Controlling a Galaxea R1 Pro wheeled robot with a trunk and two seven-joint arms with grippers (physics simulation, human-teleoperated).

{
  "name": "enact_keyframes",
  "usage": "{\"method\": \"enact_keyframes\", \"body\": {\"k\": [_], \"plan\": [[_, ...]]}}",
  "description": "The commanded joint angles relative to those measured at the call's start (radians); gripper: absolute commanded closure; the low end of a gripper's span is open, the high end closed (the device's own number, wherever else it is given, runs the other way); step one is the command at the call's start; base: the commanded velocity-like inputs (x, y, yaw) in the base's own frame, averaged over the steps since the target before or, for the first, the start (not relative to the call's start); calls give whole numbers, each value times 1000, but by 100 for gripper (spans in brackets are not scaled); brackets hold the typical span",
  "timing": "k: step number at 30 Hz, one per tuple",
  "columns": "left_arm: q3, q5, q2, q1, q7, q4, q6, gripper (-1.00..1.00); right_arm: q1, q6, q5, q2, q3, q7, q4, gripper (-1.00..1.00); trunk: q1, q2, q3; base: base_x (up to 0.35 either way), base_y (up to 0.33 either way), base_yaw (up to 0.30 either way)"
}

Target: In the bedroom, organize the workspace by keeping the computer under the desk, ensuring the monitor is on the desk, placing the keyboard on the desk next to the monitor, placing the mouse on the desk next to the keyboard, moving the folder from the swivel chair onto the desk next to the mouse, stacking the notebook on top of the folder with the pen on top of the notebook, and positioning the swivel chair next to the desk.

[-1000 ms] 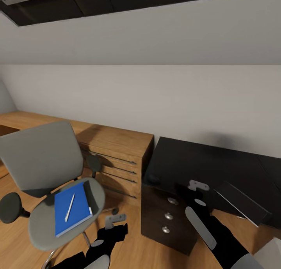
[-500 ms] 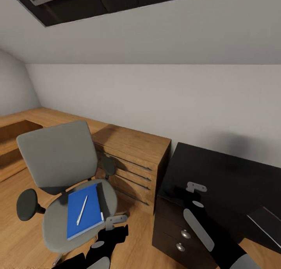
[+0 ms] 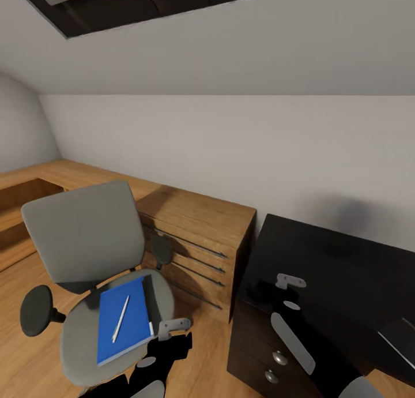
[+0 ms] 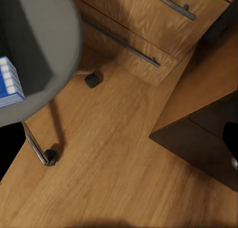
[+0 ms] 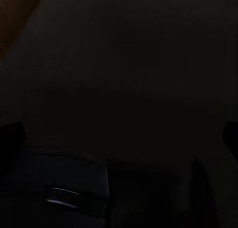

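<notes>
Head view: folder [image 3: 124, 326] flat on swivel chair [image 3: 86, 259] seat, 8 o'clock, pen [image 3: 120, 318] loose atop. Thin, stiff, probably light; grip overhanging edge, keep level. Left hand [image 3: 173, 327], right hand [image 3: 290, 281]: opening cannot tell.

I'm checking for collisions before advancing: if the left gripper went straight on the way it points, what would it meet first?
Probably the light wood plank floor, which fills the middle of the left wrist view. The grey padded swivel chair seat and the wooden drawer cabinet lie off to the sides. Depth is unclear.

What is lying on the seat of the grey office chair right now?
A blue folder lies flat on the chair seat, with a white pen on top of it. Anything beneath the folder is covered and cannot be seen.
</notes>
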Motion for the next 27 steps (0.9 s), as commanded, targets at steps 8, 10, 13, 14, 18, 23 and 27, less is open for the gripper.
{"method": "enact_keyframes", "body": {"k": [8,10,13,14,18,23,27], "plan": [[-2,1,0,-2,6,-2,5,-100,0,1,-27,-1,10,7,1,-100,0,0,-1,85,56,0],[-2,2,0,-2,6,-2,5,-100,0,0,-27,-1,11,8,0,-100,0,0,-1,11,7,0],[-2,2,0,-2,6,-2,5,-100,0,-1,-27,-1,21,10,-2,-100,0,0,-1,5,3,0],[-2,2,0,-2,6,-2,5,-100,0,-1,-27,-1,22,12,-3,-100,0,0,-1,3,2,0],[-2,2,0,-2,6,-2,5,-100,0,0,-28,-1,27,41,-2,-100,0,0,-1,1,0,0],[-2,2,0,-2,6,-2,5,-100,0,4,-29,-1,31,78,0,-100,0,0,-1,0,0,0],[-2,2,0,-2,5,-1,5,-100,0,5,-29,-1,32,84,1,-100,0,0,-1,0,0,0]]}}
